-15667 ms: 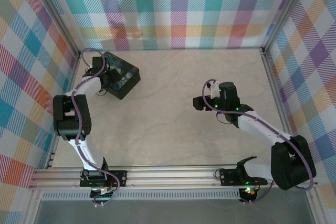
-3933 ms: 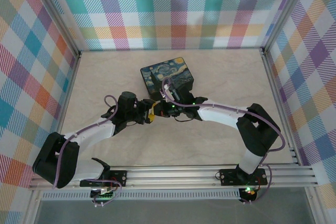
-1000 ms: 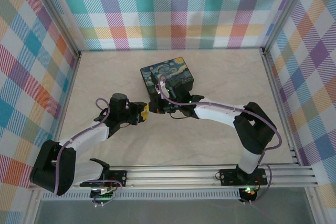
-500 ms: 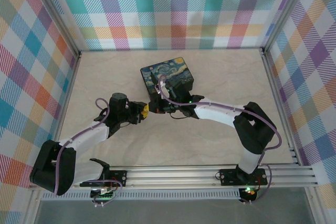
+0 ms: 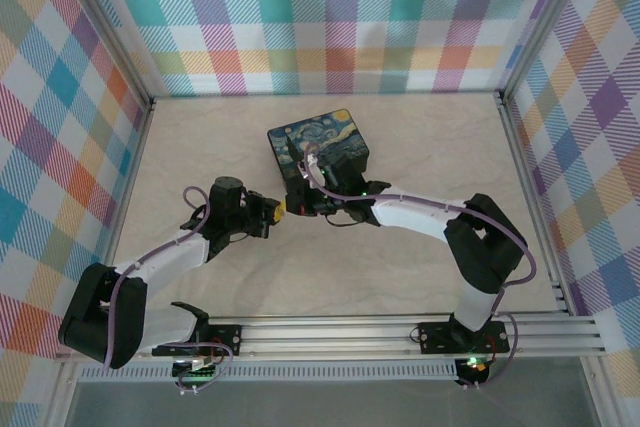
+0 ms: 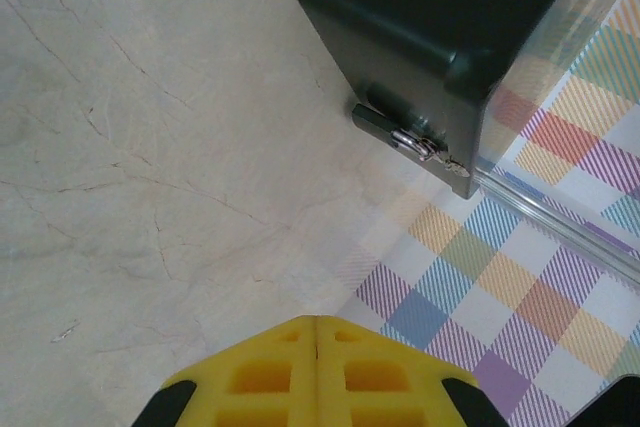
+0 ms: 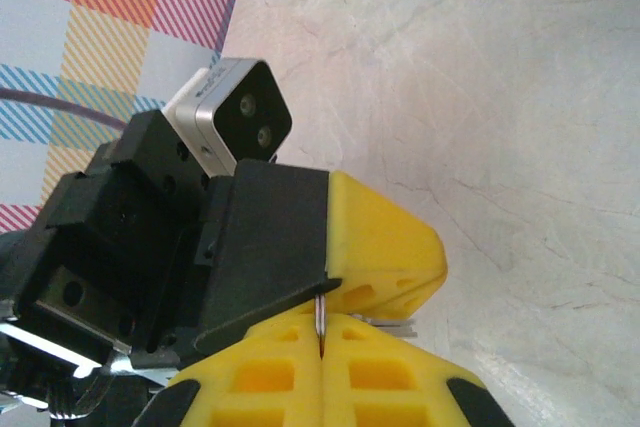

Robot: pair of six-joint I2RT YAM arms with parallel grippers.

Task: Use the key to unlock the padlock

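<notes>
Guesswork only: could not spot the padlock, likely tiny, light, hard, slippery, best pinched by its body; saw left gripper (image 5: 274, 211) closed tight, right gripper (image 5: 289, 209) pinching a metal sliver (image 7: 320, 315), tip to tip near the tin (image 5: 320, 145).

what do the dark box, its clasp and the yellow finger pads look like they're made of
The dark box: likely painted sheet metal, a tin, smooth semi-gloss with rounded pressed corners. Its clasp: bare silvery metal, bright glints. The left gripper's yellow fingers: matte moulded plastic or rubber, going by the square recesses; which one is unclear.
</notes>
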